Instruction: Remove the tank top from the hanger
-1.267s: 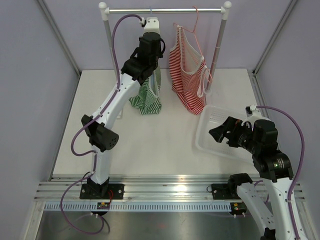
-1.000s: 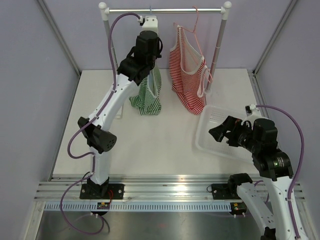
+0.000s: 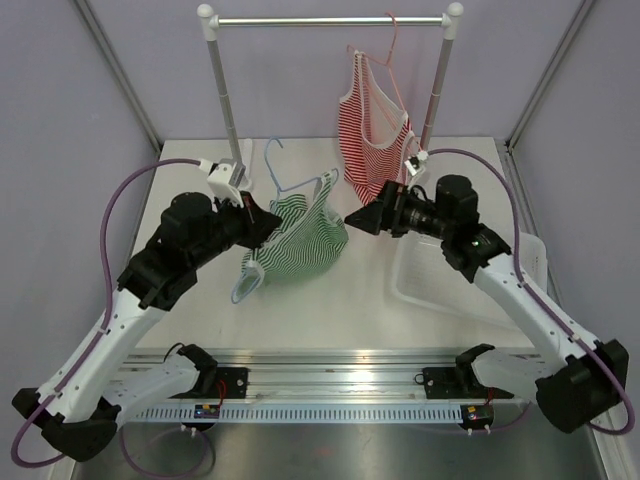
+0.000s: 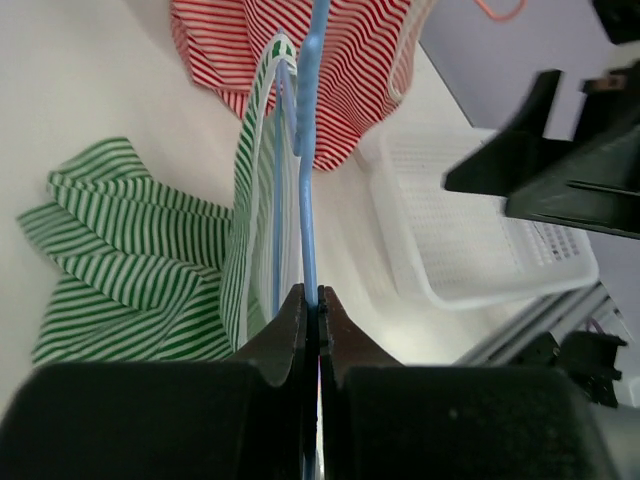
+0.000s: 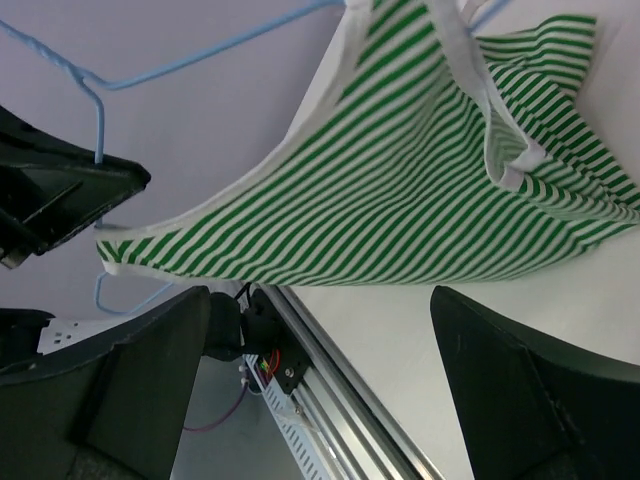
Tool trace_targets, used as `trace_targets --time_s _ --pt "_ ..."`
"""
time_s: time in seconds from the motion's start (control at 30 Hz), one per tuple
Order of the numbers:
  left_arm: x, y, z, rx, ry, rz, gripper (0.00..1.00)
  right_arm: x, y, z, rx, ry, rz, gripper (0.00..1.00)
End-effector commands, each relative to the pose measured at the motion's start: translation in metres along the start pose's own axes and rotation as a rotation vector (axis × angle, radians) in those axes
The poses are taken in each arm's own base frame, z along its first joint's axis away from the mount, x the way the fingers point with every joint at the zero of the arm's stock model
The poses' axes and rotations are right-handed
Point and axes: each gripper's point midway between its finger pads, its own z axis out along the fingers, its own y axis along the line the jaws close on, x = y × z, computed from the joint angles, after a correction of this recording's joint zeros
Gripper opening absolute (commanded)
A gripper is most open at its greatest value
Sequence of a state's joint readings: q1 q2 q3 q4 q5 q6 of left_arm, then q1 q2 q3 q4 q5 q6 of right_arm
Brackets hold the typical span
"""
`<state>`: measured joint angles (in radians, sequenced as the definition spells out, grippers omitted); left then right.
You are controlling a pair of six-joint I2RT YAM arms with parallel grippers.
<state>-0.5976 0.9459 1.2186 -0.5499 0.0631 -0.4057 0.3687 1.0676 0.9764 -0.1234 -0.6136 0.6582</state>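
Pinching the thin light-blue wire hanger (image 4: pixel 305 200) between the pressed-together black fingers of the left gripper (image 4: pixel 312 292), gripping low on the wire frame and letting the rest run up and away from the fingertips. Carrying on that hanger the green-and-white striped tank top (image 4: pixel 130 270), with one white-edged strap looping over the wire just beside the grip and the body fanning out to the left of the wrist view over the white table (image 4: pixel 80 100); not possible telling whether the hem is touching the surface. Holding hanger and garment out over the middle of the table in the overhead view, well apart from the silver metal rail (image 3: pixel 320 20) at the back, with the hook pointing up and free of it. Facing the garment from the other side with the right gripper (image 3: pixel 355 218), black fingers spread wide and closing on nothing, tips just beside the tank top's right edge, striped cloth filling the gap between them in the right wrist view. Beyond both grippers, showing a red-and-white striped tank top (image 3: pixel 368 130) hanging on a pink wire hanger (image 3: pixel 392 45) hooked over the rail. Under the right arm, showing a white plastic mesh basket (image 3: pixel 430 285) sitting on the table near its right edge.
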Motion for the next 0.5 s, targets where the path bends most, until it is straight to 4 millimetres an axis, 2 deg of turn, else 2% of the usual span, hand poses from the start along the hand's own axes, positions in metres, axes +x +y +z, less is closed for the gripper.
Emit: trace_targets --time_s 0.0,0.03,0.1,0.13,0.2,0.23,0.37,0.47 --pt "-0.009 -0.032 -0.014 0.179 -0.094 -0.064 0.00 -0.028 0.033 0.034 -0.041 -0.124 -0.132 1.00" --pt "-0.005 -0.031 -0.015 0.179 -0.087 -0.068 0.00 -0.022 0.026 0.051 -0.001 -0.123 -0.145 0.99" --pt "0.002 -0.026 -0.019 0.160 -0.076 -0.071 0.00 -0.023 0.031 0.066 0.000 -0.127 -0.173 0.99" --pt "0.003 -0.025 -0.023 0.158 -0.078 -0.059 0.00 -0.019 0.021 0.079 0.027 -0.112 -0.176 0.99" --pt "0.008 -0.021 -0.025 0.141 -0.058 -0.049 0.00 -0.021 0.021 0.090 0.045 -0.119 -0.190 0.96" --pt "0.009 -0.022 -0.027 0.145 -0.053 -0.046 0.00 -0.017 0.012 0.101 0.067 -0.103 -0.181 0.94" --pt "0.015 -0.028 -0.033 0.187 -0.042 -0.040 0.00 -0.021 0.000 0.120 0.110 -0.097 -0.183 0.80" --pt "0.016 -0.026 -0.035 0.178 -0.043 -0.031 0.00 -0.027 -0.007 0.127 0.142 -0.114 -0.198 0.54"
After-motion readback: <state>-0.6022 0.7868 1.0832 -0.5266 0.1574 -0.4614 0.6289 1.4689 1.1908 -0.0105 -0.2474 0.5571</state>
